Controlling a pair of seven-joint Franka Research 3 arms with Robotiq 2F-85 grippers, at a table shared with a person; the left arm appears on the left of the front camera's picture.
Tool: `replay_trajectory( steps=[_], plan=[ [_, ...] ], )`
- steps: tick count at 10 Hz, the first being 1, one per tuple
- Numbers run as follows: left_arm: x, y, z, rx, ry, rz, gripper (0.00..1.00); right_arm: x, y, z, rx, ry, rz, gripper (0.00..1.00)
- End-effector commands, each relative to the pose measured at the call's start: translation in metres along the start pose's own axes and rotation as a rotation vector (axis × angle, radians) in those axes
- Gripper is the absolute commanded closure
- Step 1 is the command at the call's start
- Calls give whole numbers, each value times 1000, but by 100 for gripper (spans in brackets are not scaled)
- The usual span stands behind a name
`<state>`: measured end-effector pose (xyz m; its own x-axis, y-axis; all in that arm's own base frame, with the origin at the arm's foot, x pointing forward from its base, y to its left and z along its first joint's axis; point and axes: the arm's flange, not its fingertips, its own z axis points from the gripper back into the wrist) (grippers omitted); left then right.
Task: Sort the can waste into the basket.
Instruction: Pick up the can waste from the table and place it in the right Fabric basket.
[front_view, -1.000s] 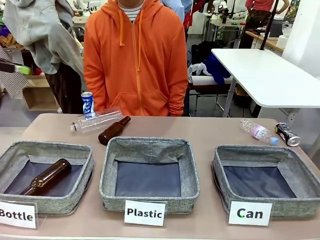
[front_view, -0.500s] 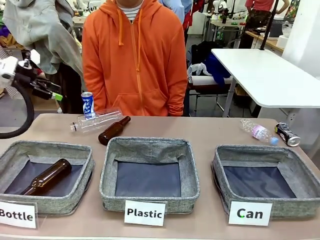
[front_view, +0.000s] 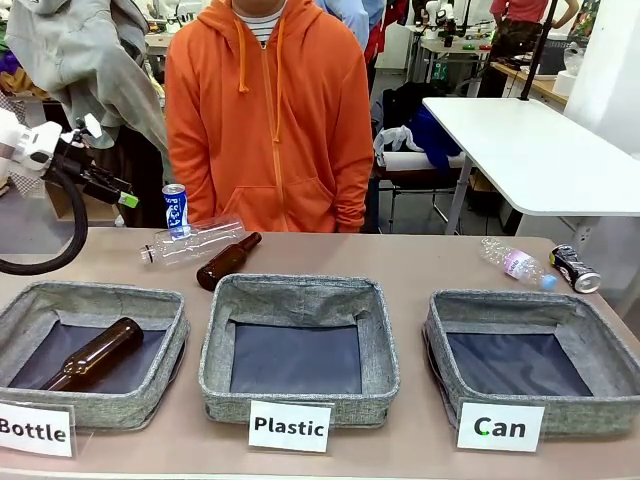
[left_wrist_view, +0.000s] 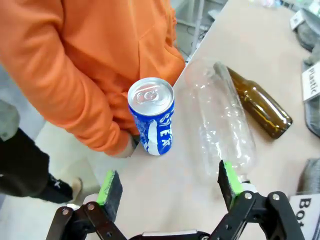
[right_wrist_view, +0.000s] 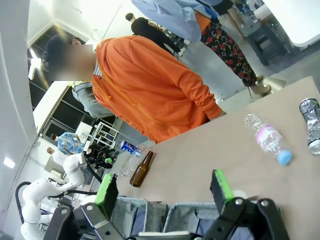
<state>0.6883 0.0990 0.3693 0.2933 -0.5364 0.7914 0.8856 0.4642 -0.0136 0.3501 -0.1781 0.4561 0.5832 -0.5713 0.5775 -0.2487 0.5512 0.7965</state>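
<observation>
Cans look light, thin-walled, slick and easy to dent, so they are best pinched across the middle of the body. The blue can (front_view: 175, 208) stands upright at the far left of the smooth tabletop (front_view: 400, 262), just beside a clear bottle (front_view: 195, 241). The dark can (front_view: 575, 268) lies far right, beyond the basket (front_view: 520, 301) signed "Can". The left jaws gape before the blue can; the right jaws are apart too. A person (front_view: 270, 120) stands close behind.

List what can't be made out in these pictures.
- Blue can, left wrist view: the lettering wraps round the side, so only part is readable.
- Dark can, right wrist view: clipped by the right edge. Front view: print too small.
- Brown bottle in Bottle basket, front view: mouth hidden behind the near wall.
</observation>
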Motion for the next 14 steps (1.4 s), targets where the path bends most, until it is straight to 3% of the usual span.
replay_trajectory(
  steps=[1,2,4,9,14],
  plan=[
    [1,1,0,5,2,30,0,1,2,1,-7,4,-14,0],
    [1,9,-9,2,38,-16,0,1,2,1,-7,4,-14,0],
    [-1,23,-33,-54,4,-51,0,1,2,1,-7,4,-14,0],
    [-3,51,-89,-32,-80,-91,0,1,2,1,-7,4,-14,0],
    [3,64,-116,-52,-120,-120,0,1,2,1,-7,4,-14,0]
  ],
)
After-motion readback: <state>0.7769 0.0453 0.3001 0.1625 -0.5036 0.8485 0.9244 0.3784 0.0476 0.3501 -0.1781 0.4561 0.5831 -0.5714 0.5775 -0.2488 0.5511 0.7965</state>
